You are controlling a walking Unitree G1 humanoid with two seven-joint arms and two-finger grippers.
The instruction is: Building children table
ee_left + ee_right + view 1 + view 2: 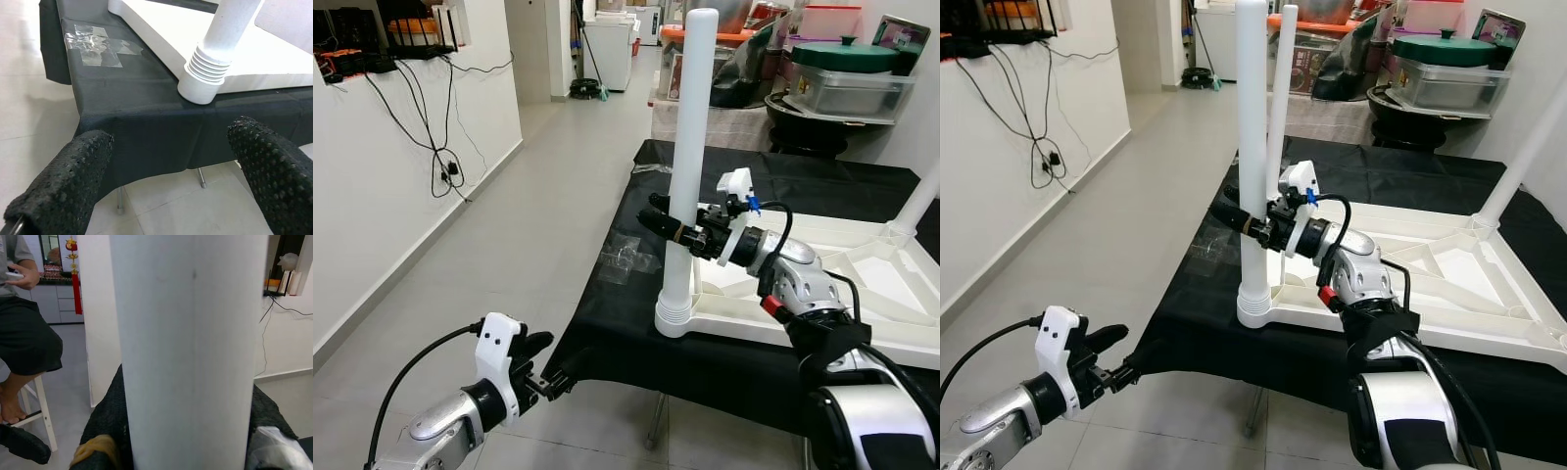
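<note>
Left gripper [551, 377] low on the near left, off the table edge, knobbly black rubber fingers [73, 181] spread wide, nothing between them, aimed at the draped corner of the black cloth [142, 122]. Patch of crinkled clear tape [98, 44] on the cloth just left of the tabletop.

White plastic tabletop [842, 284] lies upside down on the cloth, ribbed underside up. Smooth round white leg [690, 147] stands upright in its near-left corner, threaded collar [210, 66] at the base.

Right gripper [668, 223] clamped on that leg about mid-height, fingers either side of the tube. Second leg [918, 201] at far right, angled; its seating is unclear from here.

Person on a stool [27, 347] in the right wrist view
</note>
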